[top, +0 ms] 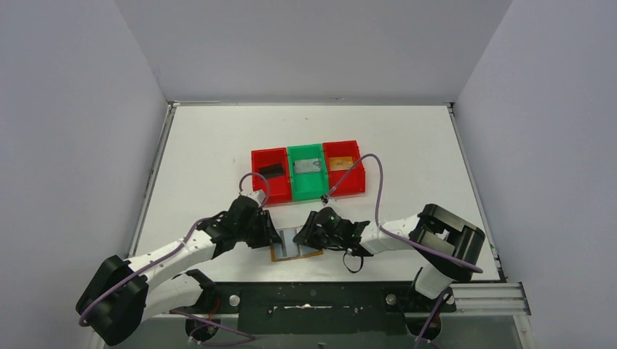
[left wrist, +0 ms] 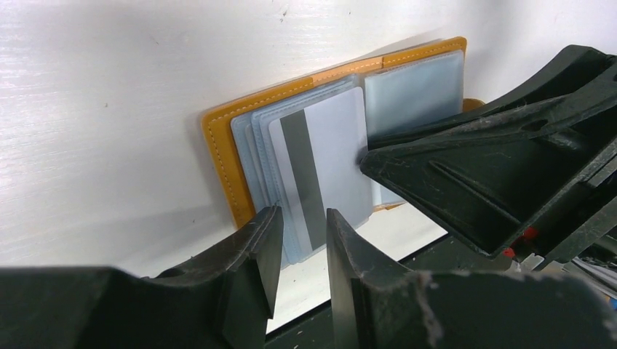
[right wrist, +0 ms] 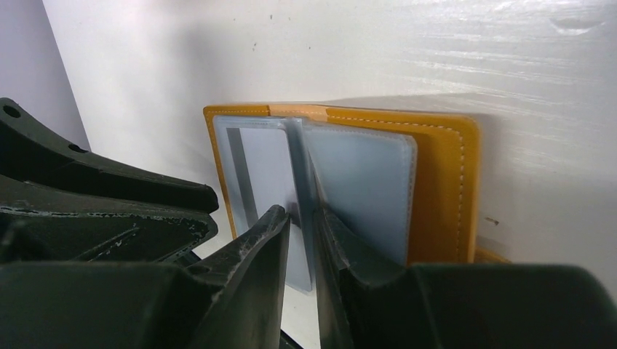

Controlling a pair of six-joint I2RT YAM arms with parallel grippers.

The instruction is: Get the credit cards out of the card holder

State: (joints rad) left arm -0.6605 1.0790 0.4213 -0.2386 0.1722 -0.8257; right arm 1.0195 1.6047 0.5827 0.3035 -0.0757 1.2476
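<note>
The orange-tan card holder (top: 298,253) lies open on the table between both arms, with pale blue-grey sleeves inside (left wrist: 218,145) (right wrist: 436,174). A grey credit card (left wrist: 331,145) with a dark stripe sticks out of the left sleeves and also shows in the right wrist view (right wrist: 265,167). My left gripper (top: 276,238) (left wrist: 304,218) is narrowly open, and the card's near end lies in the gap. My right gripper (top: 306,235) (right wrist: 302,214) is narrowly open around a sleeve leaf (right wrist: 300,167) standing up at the spine. Each wrist view shows the other gripper's fingers (left wrist: 495,174) (right wrist: 109,196) close by.
Behind the card holder stands a row of three bins: red (top: 270,174), green (top: 305,171), red (top: 343,169), each with a card-like item inside. The black base rail (top: 313,298) runs along the table's near edge. Purple cables loop over both arms.
</note>
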